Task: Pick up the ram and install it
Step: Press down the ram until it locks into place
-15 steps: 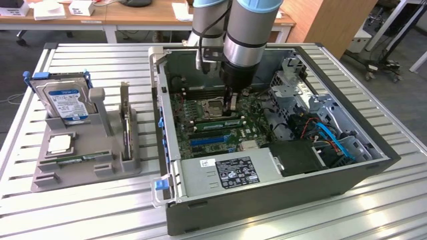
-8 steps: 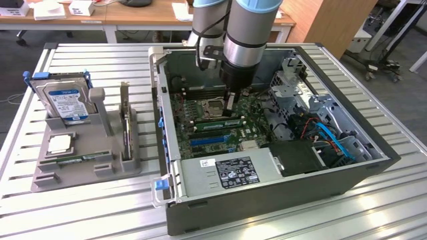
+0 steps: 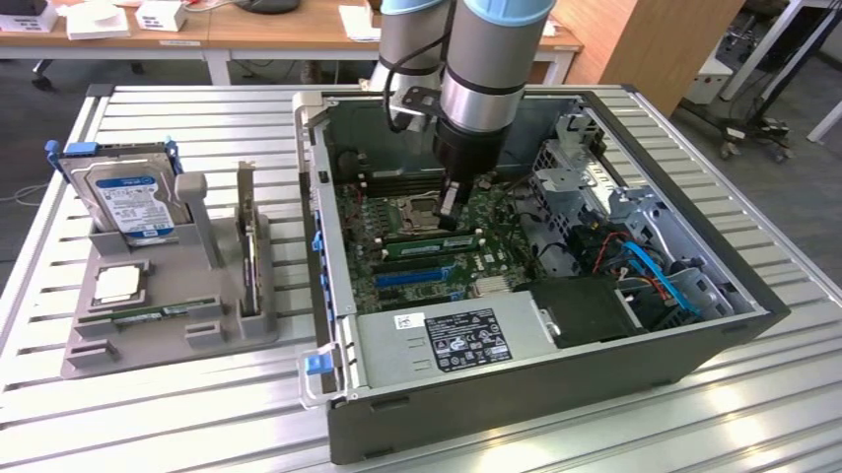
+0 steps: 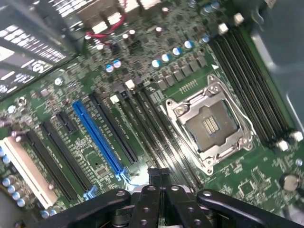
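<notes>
One robot arm is reaching down into an open computer case (image 3: 736, 325) lying on a slatted metal table (image 3: 158, 414), its gripper (image 3: 452, 209) hanging over the green motherboard (image 3: 507, 212) with the fingers pressed together. In the wrist view the gripper (image 4: 159, 179) is showing no gap between its dark fingers (image 4: 142, 204), and nothing is pinched there.

The ram (image 3: 428, 242) is showing in the exterior view as a long, narrow green stick with small dark chips and pale labels. It is standing on edge on the motherboard, running alongside the blue slot (image 3: 401, 279) and just beside the metal processor socket (image 3: 410, 209). The fingertips are hanging directly above the end of the stick nearer the exterior view's right, very close to it; whether they are touching it cannot be told.

Well apart from the gripper, outside the case on the exterior view's left, a grey holder (image 3: 231, 330) is carrying a blue-labelled hard drive (image 3: 132, 202), a dark expansion card (image 3: 247, 236) and another thin green strip (image 3: 161, 313) standing on edge.
</notes>
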Available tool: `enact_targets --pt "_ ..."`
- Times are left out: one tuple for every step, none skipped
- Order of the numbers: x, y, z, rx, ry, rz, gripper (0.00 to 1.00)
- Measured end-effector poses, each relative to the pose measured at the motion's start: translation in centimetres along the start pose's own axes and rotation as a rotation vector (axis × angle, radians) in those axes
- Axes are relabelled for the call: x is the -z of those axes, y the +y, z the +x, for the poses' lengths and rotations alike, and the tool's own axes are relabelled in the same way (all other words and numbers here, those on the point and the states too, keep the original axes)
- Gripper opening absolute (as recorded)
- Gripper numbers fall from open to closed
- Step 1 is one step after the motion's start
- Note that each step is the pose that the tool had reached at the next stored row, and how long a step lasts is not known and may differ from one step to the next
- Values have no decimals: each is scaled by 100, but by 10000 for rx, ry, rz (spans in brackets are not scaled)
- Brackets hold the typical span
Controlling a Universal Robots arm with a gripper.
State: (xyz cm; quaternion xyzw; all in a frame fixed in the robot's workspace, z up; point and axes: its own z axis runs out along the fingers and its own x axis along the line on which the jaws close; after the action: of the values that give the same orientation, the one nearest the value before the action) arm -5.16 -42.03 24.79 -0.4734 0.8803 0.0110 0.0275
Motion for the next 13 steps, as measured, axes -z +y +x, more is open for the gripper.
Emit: enact_targets --pt "-1 0 0 -179 1 11 9" --pt "-2 0 0 -346 2 20 9" --pt "-3 0 0 -515 4 31 9" --pt "-5 0 0 -683 5 41 9" --pt "-6 0 0 -852 6 50 9" --pt "-8 0 0 -1029 7 61 9" --pt "-9 0 1 -1198 9 71 9" --pt "-10 0 1 -1364 10 81 9" --pt "-11 0 1 -1519 11 90 9" --pt "-13 1 1 -1659 12 98 9" --pt "-13 1 2 -1756 13 104 9" --pt "-13 1 1 -1773 13 104 9" --pt "-13 1 1 -1774 13 105 9"
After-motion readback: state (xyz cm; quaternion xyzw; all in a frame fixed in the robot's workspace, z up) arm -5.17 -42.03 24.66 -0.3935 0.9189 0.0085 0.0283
